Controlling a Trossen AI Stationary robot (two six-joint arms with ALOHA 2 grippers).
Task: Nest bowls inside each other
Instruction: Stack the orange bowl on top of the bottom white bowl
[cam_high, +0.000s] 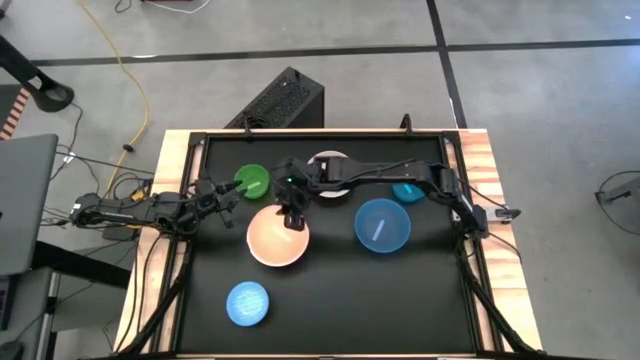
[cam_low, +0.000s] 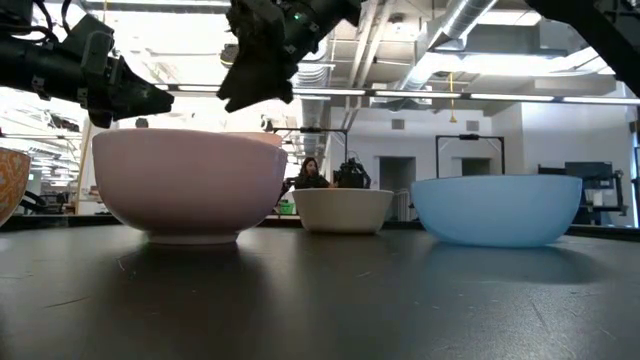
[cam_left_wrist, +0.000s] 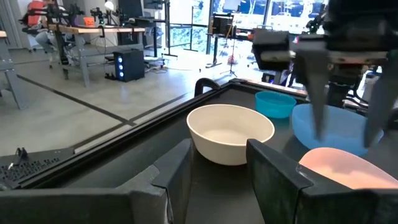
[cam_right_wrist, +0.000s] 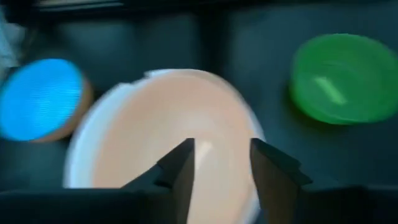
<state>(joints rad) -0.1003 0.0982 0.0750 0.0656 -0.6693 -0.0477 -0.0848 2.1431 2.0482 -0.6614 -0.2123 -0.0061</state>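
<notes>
Right hand released over the pink bowl.
From above, it hangs at that bowl's rim, green bowl and left hand beside it, blue bowl on the other side. At worktop level, pink bowl sits below both hands. Left wrist — cream bowl lies ahead of spread fingers.

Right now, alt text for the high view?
The right gripper hovers open over the pink bowl left of the black table's centre. The left gripper waits beside the green bowl; a blue bowl sits right of centre.
</notes>
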